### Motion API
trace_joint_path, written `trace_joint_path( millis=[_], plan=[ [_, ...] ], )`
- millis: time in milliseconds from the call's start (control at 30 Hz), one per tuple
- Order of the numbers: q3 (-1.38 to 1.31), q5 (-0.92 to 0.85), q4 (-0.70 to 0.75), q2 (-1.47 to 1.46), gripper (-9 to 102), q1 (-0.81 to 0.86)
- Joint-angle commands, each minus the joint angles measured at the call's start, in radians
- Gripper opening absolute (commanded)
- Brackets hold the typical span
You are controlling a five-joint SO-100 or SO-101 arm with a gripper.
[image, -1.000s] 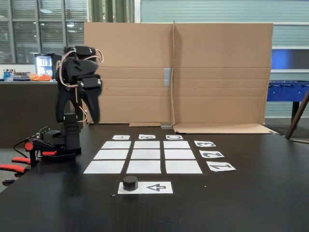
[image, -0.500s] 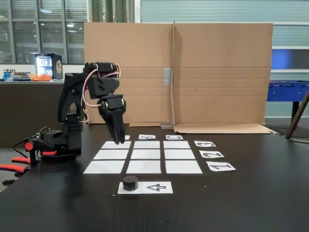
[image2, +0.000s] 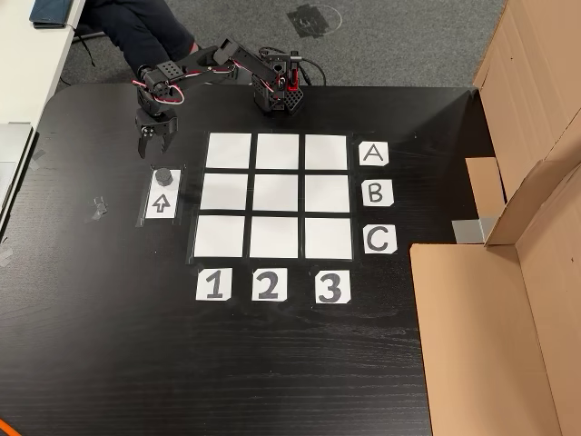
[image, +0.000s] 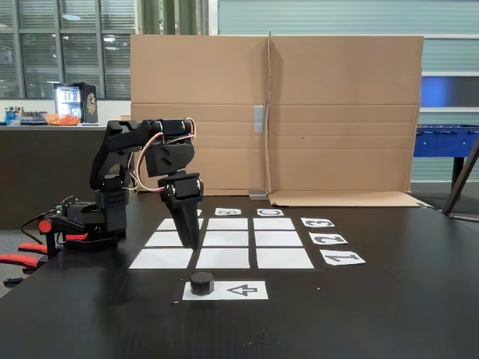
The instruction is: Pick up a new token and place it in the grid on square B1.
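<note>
The token [image: 201, 283] [image2: 163, 175], a small black puck, stands on one end of the white arrow sheet [image: 243, 290] [image2: 161, 202], just outside the grid [image: 224, 241] [image2: 277, 194]. Square B1 [image: 223, 258] [image2: 223, 192] is bare white paper, in line with labels B and 1. My gripper [image: 188, 244] [image2: 154, 150] points down over the table beside the grid's A row. It hangs a short way from the token, above table level, not touching it. Its jaws look spread in the other view and hold nothing.
A tall cardboard screen [image: 273, 112] [image2: 508, 272] stands along the table's far side in the fixed view. The arm's base [image: 97, 221] [image2: 277, 95] and red clamps [image: 26, 254] sit at the table edge. A person's legs [image2: 136, 27] are beyond the table. A small scrap [image2: 98, 209] lies near the arrow sheet.
The arm has unfolded from a raised pose by its base, swinging forward and down; the gripper now hangs lower and closer to the token. The token has not moved.
</note>
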Motion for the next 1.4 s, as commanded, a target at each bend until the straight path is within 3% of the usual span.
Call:
trace_joint_path(
  millis=[0,1367],
  plan=[
    [-0.040,0.006,0.006,-0.005,20,-0.012],
    [-0.129,0.000,0.026,-0.186,23,-0.049]
  ],
)
